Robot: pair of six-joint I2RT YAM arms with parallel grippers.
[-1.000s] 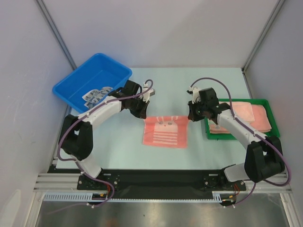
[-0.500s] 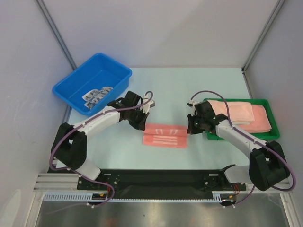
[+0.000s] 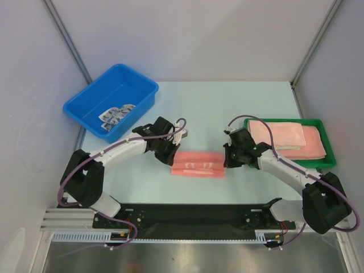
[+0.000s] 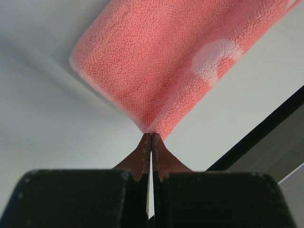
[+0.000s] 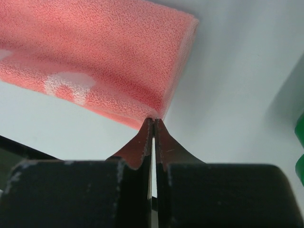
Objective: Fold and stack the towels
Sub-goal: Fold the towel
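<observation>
One salmon-pink towel (image 3: 198, 164) is seen folded into a narrow band on the table (image 3: 227, 108), between the arms. Its left near corner is pinched tight by the left gripper (image 3: 172, 157), its right by the right gripper (image 3: 226, 160). More pink towels (image 3: 287, 136) are stacked in the green tray (image 3: 318, 163); a patterned cloth (image 3: 116, 114) is in the blue bin (image 3: 91, 94).

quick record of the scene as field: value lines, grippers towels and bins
left gripper: shut on a corner of the bunny towel
right gripper: shut on a corner at its other end
bunny towel: folded double, lying on the table between the grippers
green tray: holds folded pink towels
blue bin: holds a patterned towel
</observation>
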